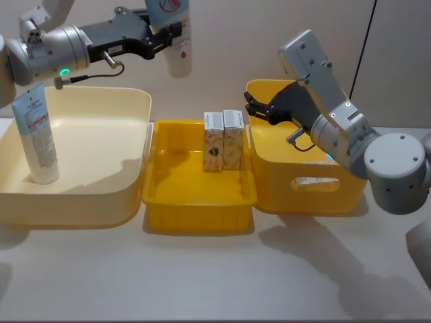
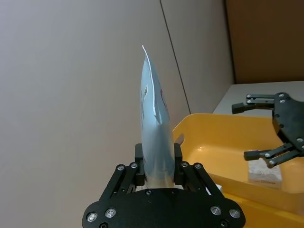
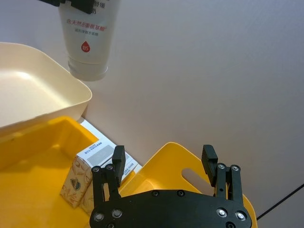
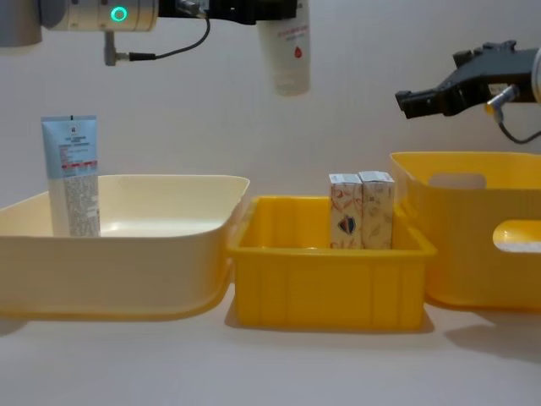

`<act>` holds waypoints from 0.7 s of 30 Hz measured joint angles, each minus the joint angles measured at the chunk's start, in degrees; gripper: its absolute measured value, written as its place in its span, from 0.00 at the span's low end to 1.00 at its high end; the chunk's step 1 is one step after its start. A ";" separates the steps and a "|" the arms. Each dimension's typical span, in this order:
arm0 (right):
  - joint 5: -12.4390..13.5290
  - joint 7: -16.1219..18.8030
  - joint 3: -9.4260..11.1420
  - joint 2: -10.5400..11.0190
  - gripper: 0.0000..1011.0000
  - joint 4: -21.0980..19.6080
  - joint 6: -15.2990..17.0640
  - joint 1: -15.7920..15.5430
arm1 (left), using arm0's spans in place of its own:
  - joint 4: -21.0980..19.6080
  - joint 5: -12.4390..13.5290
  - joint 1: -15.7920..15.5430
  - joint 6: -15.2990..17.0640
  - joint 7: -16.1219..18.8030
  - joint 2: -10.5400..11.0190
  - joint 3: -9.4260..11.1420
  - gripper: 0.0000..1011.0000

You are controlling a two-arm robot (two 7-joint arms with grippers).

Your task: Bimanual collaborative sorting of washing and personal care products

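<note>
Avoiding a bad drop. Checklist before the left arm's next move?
1. Grip: left hand shut on held tube, cap down: ok.
2. Position: held tube above cream bin: not ok, it looks past the right rim.
3. Room in cream bin: ok, standing tube is at its left side.
4. Path: right hand open over right bin, away from it: ok.
5. The boxes upright in middle bin: ok.

tubes (image 1: 38,134) 2 | boxes (image 1: 213,141) 2 (middle bin) | bins (image 1: 67,202) 3 (one cream)
</note>
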 joint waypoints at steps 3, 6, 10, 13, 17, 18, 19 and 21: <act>-0.23 -0.09 -0.07 -0.20 0.99 -0.23 0.48 -0.17 | 0.12 -0.28 -0.29 -0.02 -0.87 -0.27 0.31 0.31; -0.24 0.12 -0.09 -0.38 0.99 -0.57 0.71 -0.35 | 0.12 -0.60 -0.45 0.00 -1.84 -0.45 0.60 0.31; 0.39 1.18 0.06 -0.65 0.99 -1.25 0.81 -0.62 | 0.07 -0.97 -0.55 0.19 -2.93 -0.69 0.98 0.31; 1.48 2.41 0.40 -0.95 0.99 -2.02 0.82 -0.87 | 0.00 -1.30 -0.56 0.44 -3.72 -0.87 1.27 0.31; 3.11 3.94 0.92 -1.35 0.99 -2.96 0.92 -1.16 | -0.02 -1.67 -0.56 0.64 -4.60 -1.14 1.59 0.31; 3.83 4.53 1.17 -1.56 0.99 -3.40 0.99 -1.25 | -0.02 -1.83 -0.56 0.69 -4.92 -1.25 1.70 0.31; 4.30 4.91 1.28 -1.65 0.99 -3.61 1.06 -1.28 | -0.01 -1.88 -0.56 0.71 -5.06 -1.32 1.77 0.31; 5.33 5.75 1.58 -1.93 0.99 -4.19 1.30 -1.35 | 0.03 -2.01 -0.56 0.74 -5.29 -1.42 1.88 0.31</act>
